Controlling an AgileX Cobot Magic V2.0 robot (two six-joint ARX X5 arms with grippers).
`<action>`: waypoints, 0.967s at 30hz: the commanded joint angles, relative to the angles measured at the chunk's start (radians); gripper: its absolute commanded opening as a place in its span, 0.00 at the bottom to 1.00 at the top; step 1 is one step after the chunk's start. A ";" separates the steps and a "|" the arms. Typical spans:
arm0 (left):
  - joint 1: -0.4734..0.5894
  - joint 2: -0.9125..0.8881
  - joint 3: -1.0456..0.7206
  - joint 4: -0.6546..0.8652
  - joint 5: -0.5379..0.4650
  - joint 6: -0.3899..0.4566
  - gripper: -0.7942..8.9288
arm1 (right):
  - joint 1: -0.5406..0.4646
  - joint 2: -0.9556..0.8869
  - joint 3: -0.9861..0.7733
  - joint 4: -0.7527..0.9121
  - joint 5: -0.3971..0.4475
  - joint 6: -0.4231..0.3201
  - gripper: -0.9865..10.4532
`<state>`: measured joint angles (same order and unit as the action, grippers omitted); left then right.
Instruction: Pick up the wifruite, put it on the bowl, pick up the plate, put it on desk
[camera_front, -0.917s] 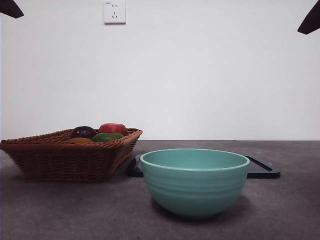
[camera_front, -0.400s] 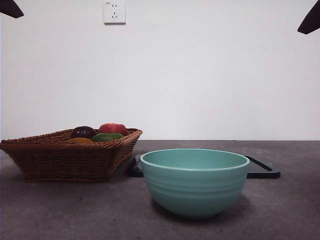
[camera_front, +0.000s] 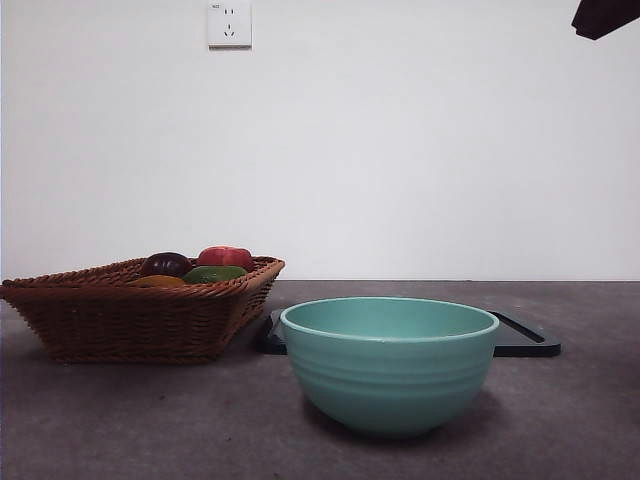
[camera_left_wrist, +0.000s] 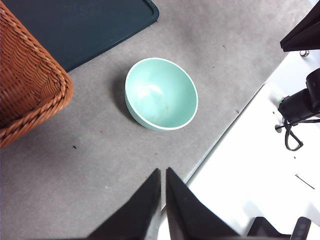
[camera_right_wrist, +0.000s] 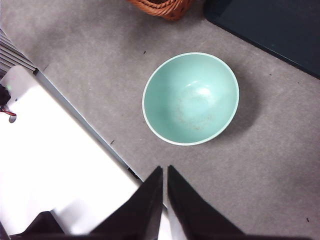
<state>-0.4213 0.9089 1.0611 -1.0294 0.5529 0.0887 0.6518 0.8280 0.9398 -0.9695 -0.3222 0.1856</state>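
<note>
With both grippers, left (camera_left_wrist: 163, 172) and right (camera_right_wrist: 164, 170), clenched and empty, spread fingers first, then descend onto fruit (camera_front: 225, 257) in the basket (camera_front: 120, 320), clear of its rim.

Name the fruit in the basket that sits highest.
The red fruit at the back of the wicker basket: it rises above the dark purple one, the green one and the orange one.

I find nothing I can read. The white wall socket (camera_front: 229, 23) carries a tiny dark mark at its upper left corner — far too small to make out, and well away from my fingers. The bowl (camera_front: 389, 362), the wicker basket (camera_front: 135, 315) and the black tray (camera_front: 525, 338) ahead of my fingertips show no label, brand or number — just plain surfaces.
</note>
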 joint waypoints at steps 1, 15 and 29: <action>-0.005 0.006 0.011 0.004 0.005 0.015 0.09 | 0.007 0.006 0.017 0.004 -0.003 -0.014 0.09; -0.005 0.006 0.011 0.005 0.005 0.015 0.09 | 0.007 0.006 0.017 0.004 -0.003 -0.014 0.09; 0.158 -0.142 -0.036 0.444 -0.037 0.148 0.09 | 0.007 0.006 0.017 0.004 -0.003 -0.014 0.09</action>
<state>-0.2798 0.7788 1.0321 -0.6773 0.5194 0.1928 0.6518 0.8280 0.9398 -0.9691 -0.3222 0.1829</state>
